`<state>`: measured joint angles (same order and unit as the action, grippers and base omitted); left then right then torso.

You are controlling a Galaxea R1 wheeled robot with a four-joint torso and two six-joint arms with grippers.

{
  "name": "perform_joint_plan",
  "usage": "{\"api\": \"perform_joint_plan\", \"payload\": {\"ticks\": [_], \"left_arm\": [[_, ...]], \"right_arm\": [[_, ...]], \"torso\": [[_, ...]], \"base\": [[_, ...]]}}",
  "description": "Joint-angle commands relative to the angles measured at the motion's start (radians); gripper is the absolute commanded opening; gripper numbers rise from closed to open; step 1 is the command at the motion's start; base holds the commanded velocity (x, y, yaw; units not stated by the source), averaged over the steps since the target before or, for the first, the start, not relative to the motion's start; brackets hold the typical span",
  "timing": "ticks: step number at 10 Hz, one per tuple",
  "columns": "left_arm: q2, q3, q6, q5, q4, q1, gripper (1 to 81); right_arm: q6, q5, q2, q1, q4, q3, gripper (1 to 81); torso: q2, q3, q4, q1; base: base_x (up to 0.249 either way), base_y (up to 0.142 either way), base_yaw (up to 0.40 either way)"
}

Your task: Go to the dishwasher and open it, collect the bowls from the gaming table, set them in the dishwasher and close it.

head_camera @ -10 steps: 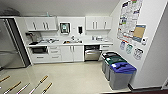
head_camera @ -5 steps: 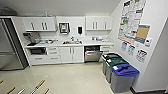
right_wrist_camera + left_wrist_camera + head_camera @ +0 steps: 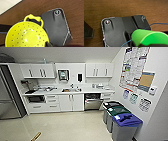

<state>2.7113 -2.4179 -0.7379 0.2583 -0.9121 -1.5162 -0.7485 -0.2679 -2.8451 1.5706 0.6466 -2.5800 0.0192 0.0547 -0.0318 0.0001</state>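
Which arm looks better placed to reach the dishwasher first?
Right, tentatively: the dishwasher sits right of centre ahead; the yellow bowl shows at the right wrist, the green bowl at the left.

An office kitchenette: white wall cabinets (image 3: 41,71) above a counter (image 3: 70,92) with a sink (image 3: 71,90), a built-in dishwasher (image 3: 93,101), a steel refrigerator (image 3: 7,100), lidded sorting bins (image 3: 122,122) and notice posters (image 3: 133,65) on the wall.

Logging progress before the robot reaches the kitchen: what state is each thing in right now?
Stainless-steel dishwasher: door looks ajar at the top.
White base cabinet doors: closed.
Blue-lidded bin: lid on.
Green plastic bowl: at the left wrist.
Yellow perforated bowl with handle: at the right wrist.
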Motion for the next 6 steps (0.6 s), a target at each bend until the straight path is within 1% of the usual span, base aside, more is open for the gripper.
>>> {"api": "perform_joint_plan", "payload": {"ticks": [1, 2, 4, 5, 6], "left_arm": [[-0.016, -0.003, -0.005, -0.028, 0.005, 0.044, 1.0], [-0.016, -0.003, -0.005, -0.027, 0.021, 0.044, 1.0], [-0.013, -0.003, -0.005, -0.028, 0.080, 0.044, 1.0], [-0.011, -0.004, -0.005, -0.028, 0.101, 0.044, 1.0], [-0.010, -0.006, -0.005, -0.028, 0.108, 0.044, 1.0]], "right_arm": [[0.000, 0.026, 0.014, -0.042, 0.010, 0.000, 1.0], [0.000, 0.026, 0.014, -0.042, 0.008, 0.000, 1.0], [0.000, 0.026, 0.010, -0.043, 0.004, 0.000, 1.0], [0.000, 0.026, 0.005, -0.045, 0.005, 0.000, 1.0], [0.000, 0.027, 0.005, -0.045, 0.008, 0.000, 1.0]], "torso": [[0.000, 0.000, 0.000, 0.000], [0.000, 0.000, 0.000, 0.000], [0.000, 0.000, 0.000, 0.000], [0.000, 0.000, 0.000, 0.000], [0.000, 0.000, 0.000, 0.000]], "base": [[0.165, 0.000, 0.000], [0.161, 0.000, 0.000], [0.158, 0.000, 0.000], [0.158, 0.000, 0.000], [0.158, 0.000, 0.000]]}}
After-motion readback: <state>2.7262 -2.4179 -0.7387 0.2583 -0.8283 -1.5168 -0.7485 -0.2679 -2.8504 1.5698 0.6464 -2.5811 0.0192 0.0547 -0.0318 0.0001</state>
